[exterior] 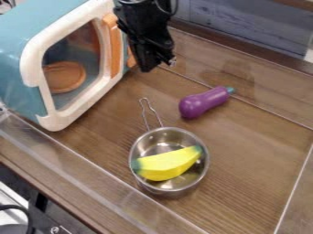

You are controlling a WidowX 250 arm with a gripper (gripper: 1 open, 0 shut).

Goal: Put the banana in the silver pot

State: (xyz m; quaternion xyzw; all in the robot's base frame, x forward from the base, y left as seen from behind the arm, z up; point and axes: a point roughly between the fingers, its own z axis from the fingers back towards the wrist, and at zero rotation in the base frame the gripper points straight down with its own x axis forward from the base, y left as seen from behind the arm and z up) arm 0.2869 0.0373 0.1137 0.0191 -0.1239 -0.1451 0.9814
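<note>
The banana (167, 164), glossy yellow plastic and crescent-shaped, is seen lying inside the silver pot (170, 161), its long axis roughly across the bowl. The gripper (152, 62) is held well beyond the pot's wire handle, jaws closed on nothing. Placement is judged complete. The pot is shiny steel, round and shallow.

A teal-and-cream toy microwave (49, 64) stands at the left of the wooden table (263, 151), its door facing the table centre and its orange interior visible. A purple toy eggplant (203, 101) lies on its side right of centre, well apart from the microwave.
</note>
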